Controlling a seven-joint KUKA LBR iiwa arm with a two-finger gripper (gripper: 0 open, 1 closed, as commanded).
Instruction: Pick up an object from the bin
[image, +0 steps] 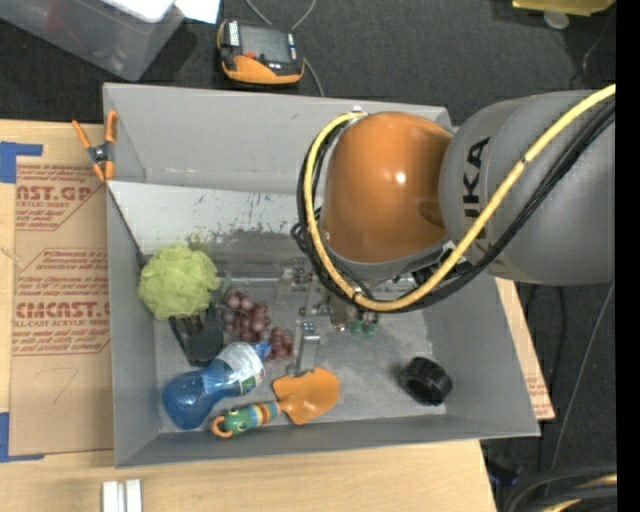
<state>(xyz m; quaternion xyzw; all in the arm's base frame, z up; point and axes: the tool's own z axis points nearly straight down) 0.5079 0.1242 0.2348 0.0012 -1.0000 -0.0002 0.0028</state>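
Over the bin's middle: the gripper (308, 335) hangs low under the arm's orange cover (385, 185); we cannot tell whether it is open or closed, and we see nothing held
Nearest things: a bunch of purple grapes (250, 318) just to its left, and an orange plastic scoop (308, 395) just below it in the view, both lying on the floor of the bin (130, 300)
Likely target: we judge it to be one of those two, but cannot say which
Doing it well: we would come straight down on one thing only, clear of the blue bottle (205, 388) touching the scoop's left side
Grapes: small, rounded and clustered, so likely to roll or slip
Scoop: thin, smooth and flat, so best taken across its edge or handle
Elsewhere: a fuzzy green ball (178, 282) sits at the left wall and a black ring-shaped cap (425, 380) lies well apart to the right
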